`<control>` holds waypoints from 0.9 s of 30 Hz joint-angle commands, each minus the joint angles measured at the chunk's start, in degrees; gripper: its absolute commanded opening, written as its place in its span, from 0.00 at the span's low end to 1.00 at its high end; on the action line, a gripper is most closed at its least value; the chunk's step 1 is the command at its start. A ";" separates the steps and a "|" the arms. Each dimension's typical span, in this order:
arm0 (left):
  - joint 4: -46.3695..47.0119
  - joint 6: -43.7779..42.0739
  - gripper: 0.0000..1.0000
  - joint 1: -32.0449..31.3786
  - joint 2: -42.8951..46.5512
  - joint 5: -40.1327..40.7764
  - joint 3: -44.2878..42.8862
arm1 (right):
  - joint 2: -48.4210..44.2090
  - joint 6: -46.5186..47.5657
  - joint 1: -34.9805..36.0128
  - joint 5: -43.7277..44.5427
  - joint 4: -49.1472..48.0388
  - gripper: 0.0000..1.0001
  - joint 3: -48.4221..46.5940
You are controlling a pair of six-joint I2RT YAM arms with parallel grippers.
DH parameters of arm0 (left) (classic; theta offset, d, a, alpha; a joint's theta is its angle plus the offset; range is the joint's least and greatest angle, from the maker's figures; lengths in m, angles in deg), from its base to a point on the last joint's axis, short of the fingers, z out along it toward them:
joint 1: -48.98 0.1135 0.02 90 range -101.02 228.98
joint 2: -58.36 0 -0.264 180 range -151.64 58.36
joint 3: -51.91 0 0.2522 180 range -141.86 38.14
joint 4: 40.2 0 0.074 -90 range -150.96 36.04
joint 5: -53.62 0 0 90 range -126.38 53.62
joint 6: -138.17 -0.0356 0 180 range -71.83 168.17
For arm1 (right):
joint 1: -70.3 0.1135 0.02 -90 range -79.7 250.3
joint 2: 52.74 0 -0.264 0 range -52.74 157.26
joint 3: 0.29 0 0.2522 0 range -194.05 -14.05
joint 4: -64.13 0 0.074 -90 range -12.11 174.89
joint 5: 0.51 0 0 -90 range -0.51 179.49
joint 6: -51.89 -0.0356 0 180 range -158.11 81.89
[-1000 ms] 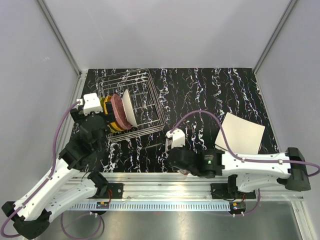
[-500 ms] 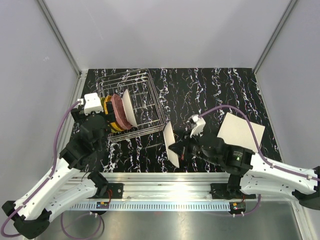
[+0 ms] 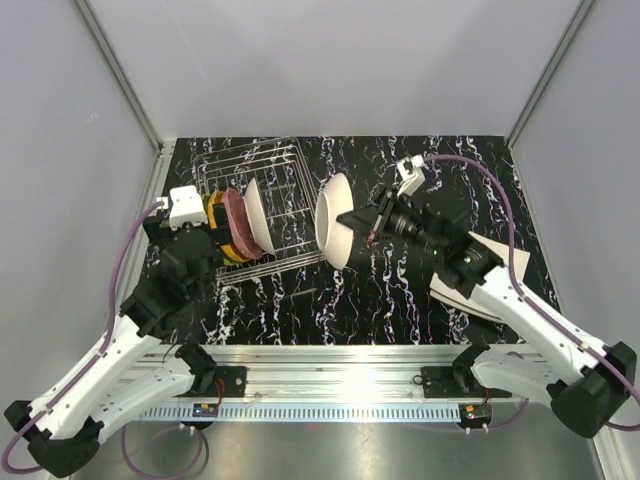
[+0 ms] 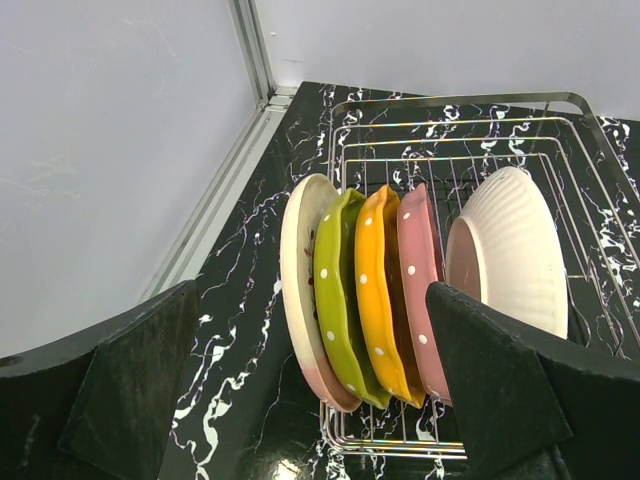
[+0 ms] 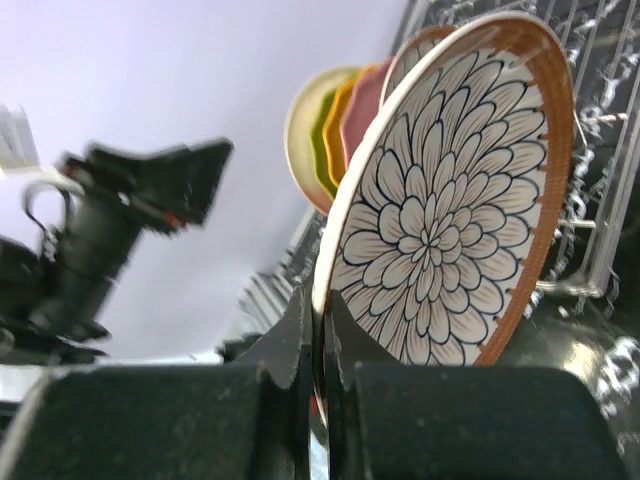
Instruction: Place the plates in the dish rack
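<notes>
The wire dish rack [image 3: 300, 168] stands at the back left and holds several plates [image 3: 236, 224] on edge. In the left wrist view these are a cream one [image 4: 298, 262], a lime-green one [image 4: 336, 288], an orange one [image 4: 374, 286], a pink one [image 4: 418, 290] and a ribbed white one [image 4: 512, 248]. My left gripper [image 3: 204, 246] is open at the rack's near left end, its right finger in front of the row. My right gripper [image 3: 354, 218] is shut on the rim of the brown-rimmed petal plate [image 5: 445, 205], held upright in the air just right of the rack.
A cream squarish plate [image 3: 497, 258] lies flat on the black marbled table [image 3: 400, 300] at the right, partly under my right arm. Grey walls close in the table at the back and sides. The arm bases sit on the metal rail at the near edge.
My right arm has lifted the petal plate from low near the table's front, swung it back and up, and now holds it on edge beside the rack. The left arm has not moved.
</notes>
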 commanded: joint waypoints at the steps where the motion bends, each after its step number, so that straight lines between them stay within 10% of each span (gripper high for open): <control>1: 3.21 0.05 0.99 0.24 -0.34 1.13 0.05 | 3.08 -8.69 -6.38 -15.38 -23.29 0.00 -4.92; 27: 4.53 -1.18 0.99 0.50 -1.30 2.80 0.84 | 35.08 -20.49 -12.72 -28.23 -49.33 0.00 -17.48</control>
